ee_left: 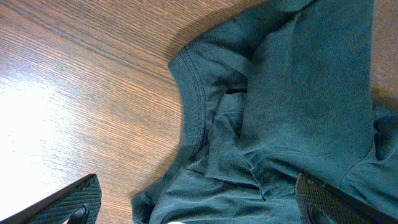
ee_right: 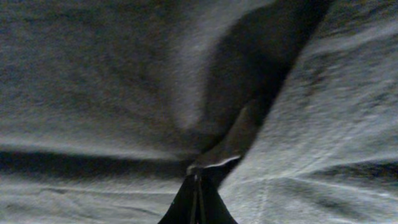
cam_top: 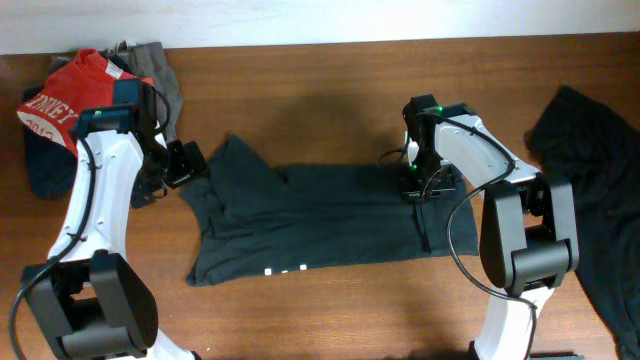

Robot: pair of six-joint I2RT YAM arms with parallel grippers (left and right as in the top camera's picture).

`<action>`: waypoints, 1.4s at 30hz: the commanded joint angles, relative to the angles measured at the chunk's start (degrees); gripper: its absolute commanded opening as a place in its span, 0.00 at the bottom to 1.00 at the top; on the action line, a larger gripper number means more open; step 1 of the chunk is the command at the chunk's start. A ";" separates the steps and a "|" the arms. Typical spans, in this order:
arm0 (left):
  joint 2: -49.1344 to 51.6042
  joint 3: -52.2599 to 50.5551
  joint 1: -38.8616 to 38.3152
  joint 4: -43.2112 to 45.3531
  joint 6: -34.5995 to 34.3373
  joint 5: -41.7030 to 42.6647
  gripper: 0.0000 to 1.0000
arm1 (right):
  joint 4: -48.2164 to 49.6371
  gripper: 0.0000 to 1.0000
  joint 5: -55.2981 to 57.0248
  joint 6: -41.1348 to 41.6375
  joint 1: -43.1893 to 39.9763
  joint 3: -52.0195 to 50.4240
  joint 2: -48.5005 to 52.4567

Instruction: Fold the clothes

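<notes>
Wooden surface (cam_top: 330,90). A black T-shirt (cam_top: 330,215) lies across the middle, partly folded and lumpy at its left end. Bits of white lettering (cam_top: 285,270) show at its near edge.

Clutter:
- A heap sits at the far left corner: a red garment (cam_top: 60,95) with white letters on top, a grey garment (cam_top: 165,75) behind it and a navy garment (cam_top: 45,170) below.
- A second black garment (cam_top: 590,190) is bunched at the right edge, well apart from the T-shirt.
- The left arm crosses in front of the heap and hides part of it.
- The right arm's links cover the T-shirt's right end.

Left gripper (cam_top: 185,163) is at the T-shirt's left edge. It is spread wide and released. In the wrist view both fingers (ee_left: 78,202) sit at the bottom corners, with the ribbed collar (ee_left: 194,99) and rumpled cloth between and beyond them (one finger is over bare wood, the other over fabric). It grips nothing. Whether the tips touch the cloth, cannot tell.

Right gripper (cam_top: 413,188) is on the T-shirt's right part, near the far edge. It is clenched. In the wrist view the fingertips meet with a raised fold (ee_right: 239,134) of dark cloth pinched between them, so it is grasping the T-shirt.
</notes>
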 commanded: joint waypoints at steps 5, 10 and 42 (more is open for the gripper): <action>-1.27 0.28 0.15 -0.04 -0.37 0.37 0.99 | -1.75 0.04 -5.84 0.61 -2.25 6.49 -8.83; -1.22 0.07 0.15 -0.04 -0.37 0.37 0.99 | -1.46 0.13 -14.75 -3.93 -12.48 9.79 -11.63; -1.22 0.07 0.15 0.11 -0.37 0.42 0.99 | -15.89 0.17 -58.27 -40.52 -24.02 10.60 15.78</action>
